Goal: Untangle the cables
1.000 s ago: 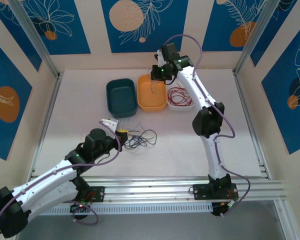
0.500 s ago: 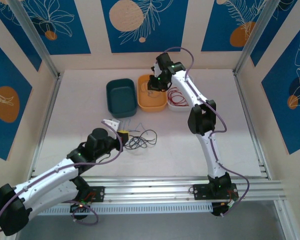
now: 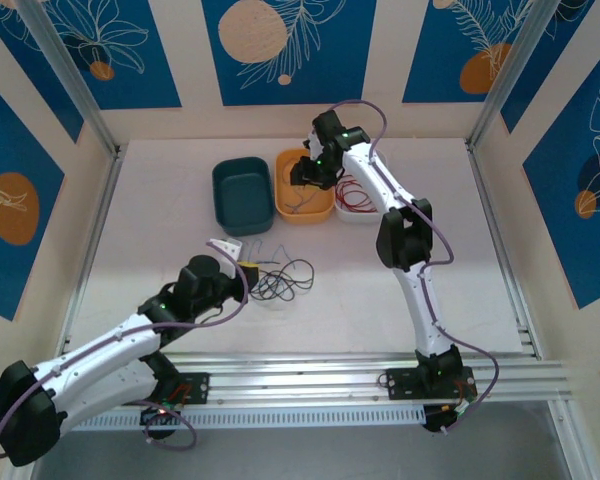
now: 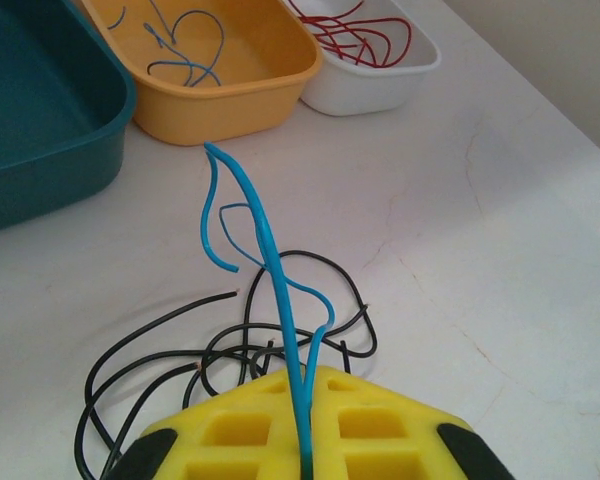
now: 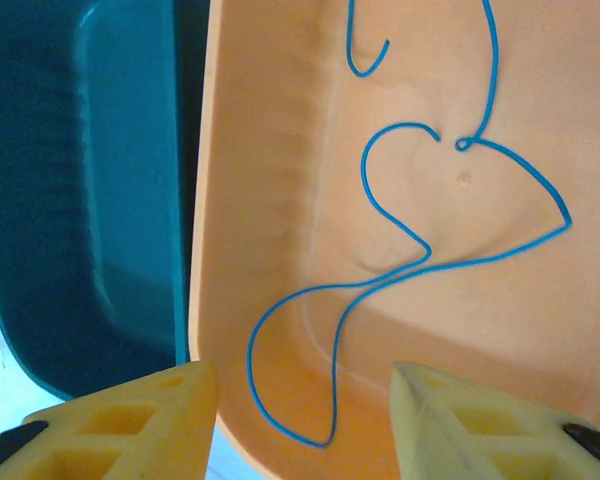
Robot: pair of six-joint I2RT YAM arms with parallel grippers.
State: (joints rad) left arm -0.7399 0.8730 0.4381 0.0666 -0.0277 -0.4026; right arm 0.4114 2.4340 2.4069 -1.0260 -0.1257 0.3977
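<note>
A tangle of black cables (image 3: pixel 280 280) lies on the table's near middle, and a blue cable (image 4: pixel 270 240) rises out of it. My left gripper (image 3: pixel 245 272) is shut on that blue cable at the pile's left edge, with the strand pinched between its yellow fingers (image 4: pixel 380 420). My right gripper (image 5: pixel 305 400) hangs open over the orange tray (image 3: pixel 302 215), nothing between its fingers. Loose blue cables (image 5: pixel 410 250) lie on that tray's floor. Red cables (image 3: pixel 358 192) rest in the white tray (image 4: pixel 380 90).
An empty teal tray (image 3: pixel 242 195) stands left of the orange one, the three trays in a row at the back. Bare white table surrounds the black pile. Metal frame posts and patterned walls close in the sides.
My right gripper has come down over the orange tray and opened, and a blue cable it carried now lies in the tray. The left gripper has shifted slightly, still shut on its blue cable.
</note>
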